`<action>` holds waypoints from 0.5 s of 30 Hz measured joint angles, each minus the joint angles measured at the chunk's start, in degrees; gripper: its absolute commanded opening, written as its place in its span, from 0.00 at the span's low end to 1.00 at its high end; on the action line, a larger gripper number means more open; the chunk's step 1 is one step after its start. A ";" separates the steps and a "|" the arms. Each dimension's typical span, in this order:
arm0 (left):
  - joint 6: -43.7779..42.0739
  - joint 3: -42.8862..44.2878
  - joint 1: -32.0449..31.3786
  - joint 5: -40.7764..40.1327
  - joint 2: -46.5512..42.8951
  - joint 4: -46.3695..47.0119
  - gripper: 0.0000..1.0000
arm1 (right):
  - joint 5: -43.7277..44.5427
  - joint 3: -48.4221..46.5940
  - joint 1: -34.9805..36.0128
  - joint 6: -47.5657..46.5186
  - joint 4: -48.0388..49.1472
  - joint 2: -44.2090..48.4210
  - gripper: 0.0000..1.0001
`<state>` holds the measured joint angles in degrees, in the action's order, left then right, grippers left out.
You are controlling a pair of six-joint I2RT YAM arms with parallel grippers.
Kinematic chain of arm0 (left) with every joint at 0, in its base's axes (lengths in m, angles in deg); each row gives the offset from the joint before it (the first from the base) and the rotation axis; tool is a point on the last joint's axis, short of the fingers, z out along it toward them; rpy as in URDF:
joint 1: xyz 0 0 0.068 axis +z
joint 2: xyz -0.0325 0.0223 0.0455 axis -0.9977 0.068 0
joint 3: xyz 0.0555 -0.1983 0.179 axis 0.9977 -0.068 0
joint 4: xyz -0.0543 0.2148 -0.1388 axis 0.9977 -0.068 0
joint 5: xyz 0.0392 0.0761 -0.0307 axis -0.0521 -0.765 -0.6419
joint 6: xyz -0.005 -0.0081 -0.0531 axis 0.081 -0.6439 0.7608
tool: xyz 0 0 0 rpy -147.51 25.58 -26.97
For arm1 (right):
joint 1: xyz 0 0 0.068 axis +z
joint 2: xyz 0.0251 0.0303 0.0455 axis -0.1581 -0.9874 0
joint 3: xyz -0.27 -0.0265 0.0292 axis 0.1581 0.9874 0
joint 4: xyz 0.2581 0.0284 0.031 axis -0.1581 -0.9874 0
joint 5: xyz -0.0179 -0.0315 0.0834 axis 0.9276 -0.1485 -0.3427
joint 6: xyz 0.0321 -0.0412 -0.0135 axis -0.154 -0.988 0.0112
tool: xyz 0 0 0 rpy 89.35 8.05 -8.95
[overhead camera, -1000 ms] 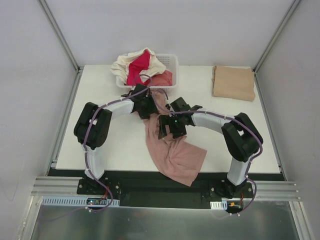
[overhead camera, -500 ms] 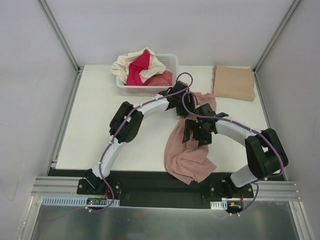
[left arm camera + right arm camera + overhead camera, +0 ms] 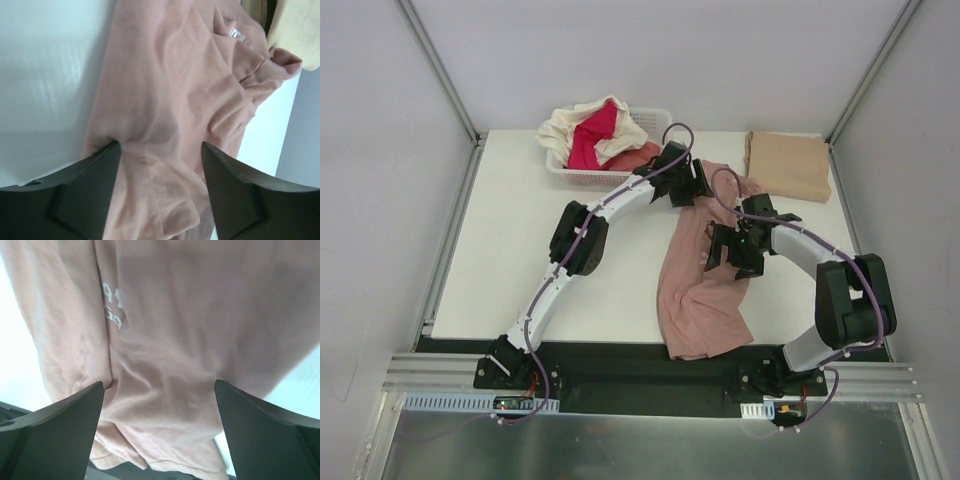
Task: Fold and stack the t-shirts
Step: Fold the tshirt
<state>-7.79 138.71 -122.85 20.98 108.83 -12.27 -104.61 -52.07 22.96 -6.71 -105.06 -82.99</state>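
Lying: dusty-pink cotton t-shirt [image 3: 705, 290], rumpled, right of centre on white table [image 3: 520, 250].
Change: a second earlier it lay mid-table; it had since shifted rightward, towards the folded tan t-shirt [image 3: 787, 165].
Meaning: probably set down for flattening; no fold made yet.
Axis: ran far-to-near, leaning slightly left; neck end apparently far, just beside the tan one; other end drooped over the near edge.
Left gripper [image 3: 160, 146]: jaws spread, over the far end.
Right gripper [image 3: 158, 384]: jaws spread, over the middle.
Remainder: cream t-shirt [image 3: 560, 128], magenta t-shirt [image 3: 592, 135] and coral t-shirt [image 3: 635, 155], heaped in white plastic lattice basket [image 3: 582, 178].
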 measured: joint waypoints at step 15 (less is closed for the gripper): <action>-9.20 -9.68 -3.87 2.43 -15.26 -0.83 1.00 | 7.10 -22.75 -3.65 -1.03 -9.29 -2.16 0.97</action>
<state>-16.99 129.03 -126.72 23.41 93.58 -13.11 -97.50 -74.82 19.31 -7.74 -114.35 -85.15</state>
